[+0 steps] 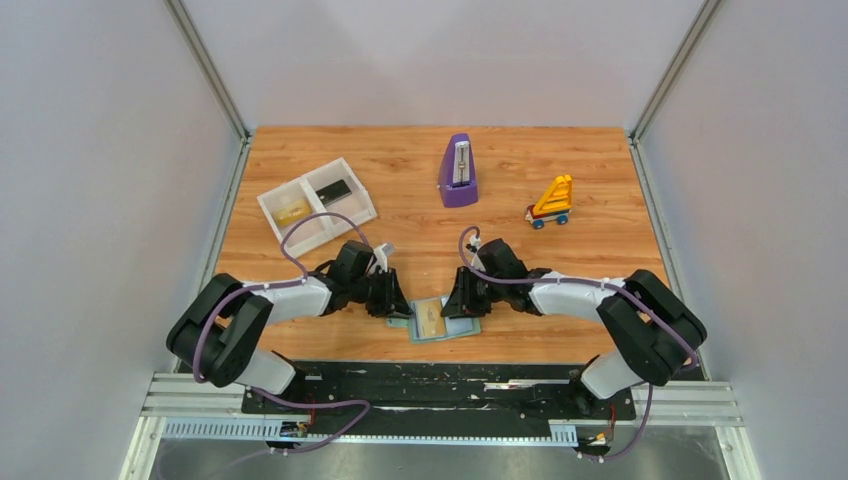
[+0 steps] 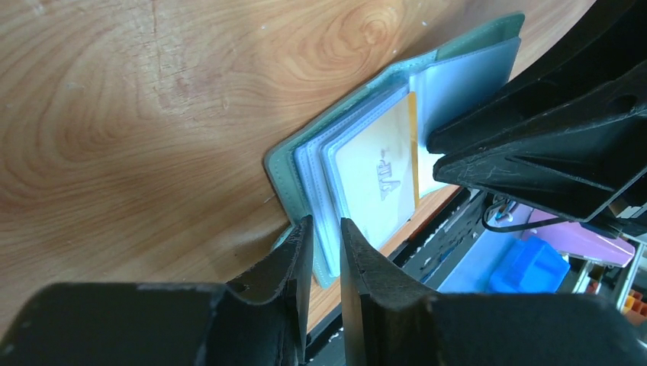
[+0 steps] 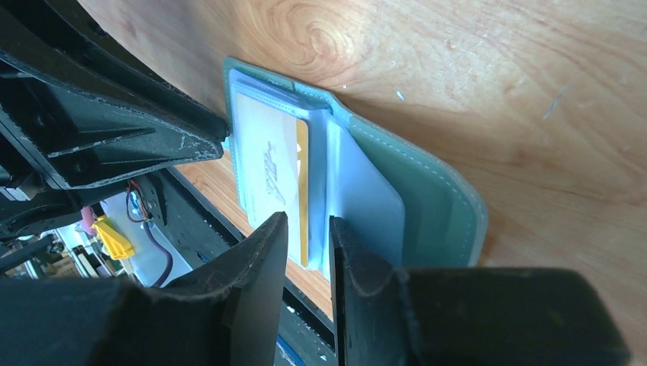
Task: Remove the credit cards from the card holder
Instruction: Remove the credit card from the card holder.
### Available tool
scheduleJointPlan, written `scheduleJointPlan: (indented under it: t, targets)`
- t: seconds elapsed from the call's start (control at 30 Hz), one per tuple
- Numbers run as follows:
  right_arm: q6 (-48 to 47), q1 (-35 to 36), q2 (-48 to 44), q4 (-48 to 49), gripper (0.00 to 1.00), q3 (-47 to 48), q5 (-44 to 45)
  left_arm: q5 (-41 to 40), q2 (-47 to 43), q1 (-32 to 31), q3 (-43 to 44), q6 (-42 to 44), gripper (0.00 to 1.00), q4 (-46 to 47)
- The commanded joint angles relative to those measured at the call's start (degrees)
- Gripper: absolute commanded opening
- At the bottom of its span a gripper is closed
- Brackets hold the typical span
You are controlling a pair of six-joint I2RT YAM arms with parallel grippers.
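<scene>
left gripper (image 2: 326, 229) and right gripper (image 3: 307, 225): jaws slightly apart, tips at opposite edges of open card holder (image 2: 278, 164), gold card (image 2: 374, 164) showing.

The left end effector (image 1: 398, 300) and the right end effector (image 1: 462, 300) block both sides of the card holder (image 1: 433, 321) at the near edge. Behind it the tabletop (image 1: 420, 240) is bare up to the purple metronome (image 1: 458, 172). The white tray (image 1: 272, 205) stands far left, the wheeled toy (image 1: 551, 203) far right.
</scene>
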Motion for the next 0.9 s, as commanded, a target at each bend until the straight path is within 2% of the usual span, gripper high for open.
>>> scheduleJointPlan:
  t: [0.0, 0.47, 0.57, 0.67, 0.7, 0.87]
  targets:
    - [0.98, -0.46, 2.18, 4.54, 0.27, 0.12, -1.88, -0.05, 0.92, -0.29, -1.05, 1.11, 0.27, 4.42]
    - [1.41, -0.56, 5.4, 6.54, 0.25, 0.37, -3.84, -0.67, 3.31, -0.32, -2.27, 2.1, 0.27, 4.99]
    - [1.6, -0.63, 4.98, 6.68, 0.19, 0.13, -3.79, -0.77, 3.62, -0.37, -1.97, 2.5, 0.27, 4.12]
    - [1.52, -0.87, 4.23, 7.96, 0.03, -0.42, -4.8, -1.4, 3.82, -0.37, -1.62, 3.19, 0.27, 3.11]
    - [1.63, -1.02, 3.97, 8.82, 0.0, -0.81, -5.6, -1.48, 3.87, -0.33, -1.62, 3.28, 0.27, 3.0]
    - [2.82, -1.98, 2.71, 12.15, 0.0, -2.71, -7.89, -1.8, 4.21, -0.35, -1.47, 3.79, 0.27, 2.51]
